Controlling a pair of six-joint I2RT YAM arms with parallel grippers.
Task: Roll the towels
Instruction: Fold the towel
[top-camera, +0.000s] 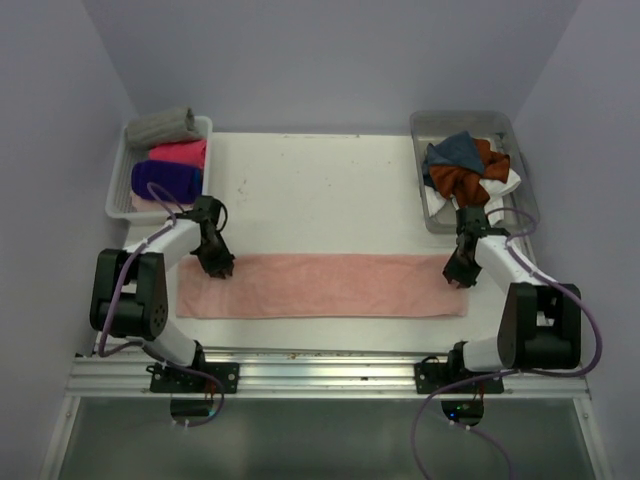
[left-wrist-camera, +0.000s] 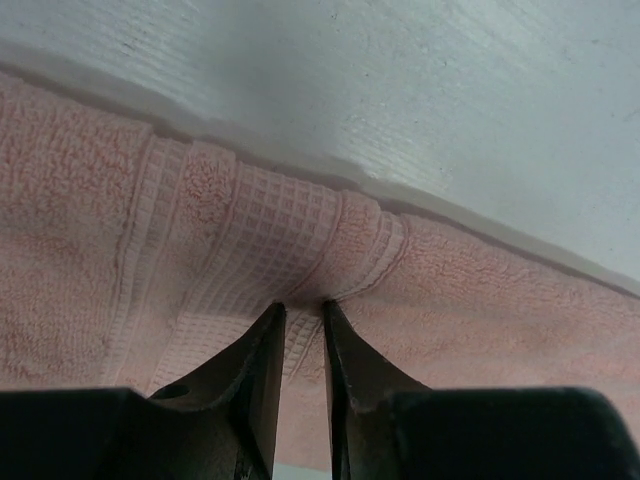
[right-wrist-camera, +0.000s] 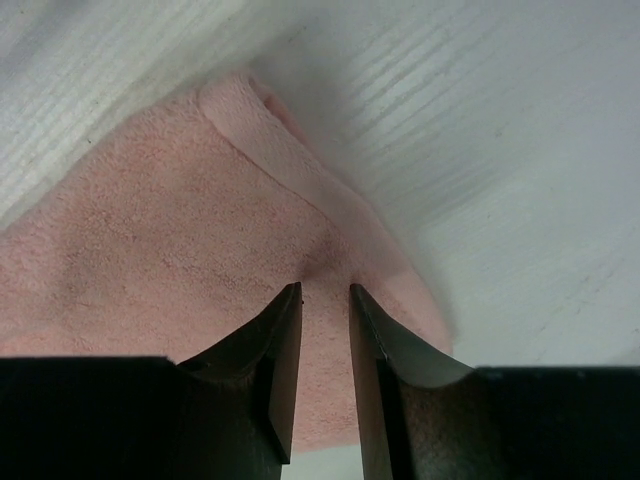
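While the left claw pinches the salmon towel (top-camera: 320, 285), rolled towels (top-camera: 168, 165) fill the left tray (top-camera: 116, 208).

Both arms reach forward from the lower frame, wrists angled down; left gripper (top-camera: 220, 268) mid-left, right gripper (top-camera: 456, 279) mid-right, fingers nearly together.

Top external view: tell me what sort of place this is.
Probably a robot training cell, not a home: bare walls boxing in a white table, two arms bolted to a metal rail, rolled towels in a tray.
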